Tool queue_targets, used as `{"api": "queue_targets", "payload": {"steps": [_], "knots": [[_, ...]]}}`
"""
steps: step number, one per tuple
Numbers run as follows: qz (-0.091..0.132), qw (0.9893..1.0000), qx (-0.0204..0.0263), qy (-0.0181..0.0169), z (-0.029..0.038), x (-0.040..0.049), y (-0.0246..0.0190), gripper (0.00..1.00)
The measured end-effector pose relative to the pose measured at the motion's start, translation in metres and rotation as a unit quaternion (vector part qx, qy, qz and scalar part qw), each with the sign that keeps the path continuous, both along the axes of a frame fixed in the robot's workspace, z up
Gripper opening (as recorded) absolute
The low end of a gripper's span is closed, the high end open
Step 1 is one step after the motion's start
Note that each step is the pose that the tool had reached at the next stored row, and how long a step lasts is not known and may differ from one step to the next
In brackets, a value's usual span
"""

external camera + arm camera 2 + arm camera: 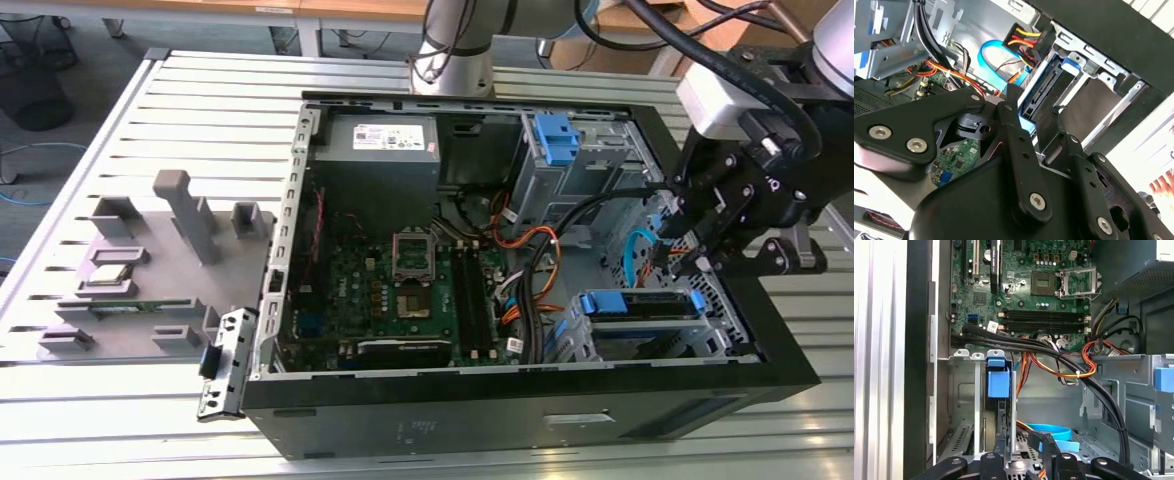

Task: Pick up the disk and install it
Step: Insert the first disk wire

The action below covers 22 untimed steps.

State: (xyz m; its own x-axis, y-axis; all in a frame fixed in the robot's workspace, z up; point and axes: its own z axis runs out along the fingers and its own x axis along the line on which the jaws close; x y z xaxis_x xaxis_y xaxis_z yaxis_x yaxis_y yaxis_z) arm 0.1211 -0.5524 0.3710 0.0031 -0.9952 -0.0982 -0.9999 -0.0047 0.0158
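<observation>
- The claw [707, 262] was seen hanging just above the drive cage [721, 320] at the exterior view's right, its fingers [1016, 135] parted to a middling gap in the second wrist view, with nothing gripped between them
- The disk [654, 305] was found lying inside that cage, near the front corner of the case [534, 420], with its blue bracket tab [996, 382] turned towards the open interior; in the first wrist view it was seen edge-on between the cage's metal uprights
- It was judged rigid and fairly heavy for its size, smooth on its metal faces, and liable to be harmed by a knock or by pressure on its circuit side; the blue plastic rails were judged slightly springy
- A hold was judged best taken across the two railed edges or at the blue tab, not on the label face or the connector end
- Room was judged tight: the cage walls stood close on both sides and the case's black rim lay just beside the cage
- A black cable bundle [1019, 342], orange wires [1054, 372] and a blue flat cable [1054, 429] were seen running near the cage, where a finger could snag
- The freest way was judged to lie upward, out of the open case
</observation>
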Motion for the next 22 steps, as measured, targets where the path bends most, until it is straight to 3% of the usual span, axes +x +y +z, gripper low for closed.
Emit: {"api": "queue_targets", "payload": {"steps": [6, 16, 22], "knots": [[0.0, 1.0, 0.0005, 0.0, -0.0007, 0.0053, 0.0026, 0.43], [0.0, 1.0, 0.0003, 0.0033, -0.0073, 0.0061, 0.0068, 0.43], [0.0, 1.0, -0.0037, 0.0048, -0.0107, 0.0061, 0.0088, 0.43]]}}
